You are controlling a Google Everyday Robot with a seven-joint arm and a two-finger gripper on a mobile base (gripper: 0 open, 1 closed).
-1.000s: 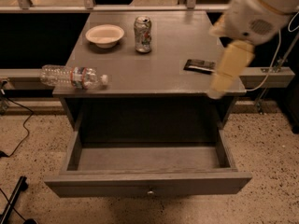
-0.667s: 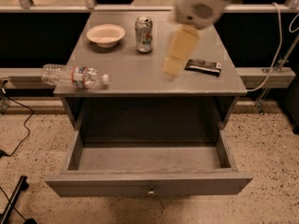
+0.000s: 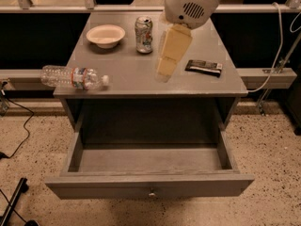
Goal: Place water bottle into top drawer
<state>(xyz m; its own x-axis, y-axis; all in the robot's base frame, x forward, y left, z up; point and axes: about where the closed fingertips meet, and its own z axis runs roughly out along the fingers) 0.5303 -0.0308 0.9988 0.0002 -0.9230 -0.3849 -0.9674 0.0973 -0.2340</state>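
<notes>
Bench top [image 3: 127,86], obstacles for you:
- Bowl [image 3: 106,35], near the back-left corner.
- Soda can [image 3: 143,34], upright, just right of the bowl, toward the back edge.
- Dark flat packet [image 3: 203,68], near the right edge.
- Water bottle [image 3: 73,77], lying on its side at the front-left corner, base overhanging the left edge, cap toward the middle.
- Gripper [image 3: 164,72], hanging over the middle of the top, between can and packet; its white housing covers the back edge.

Free room for you:
- Front strip from the bottle's cap to the front-right corner.
- Top drawer [image 3: 150,185], pulled out below the front edge and open from above; the bench's front edge overhangs its rear part.
</notes>
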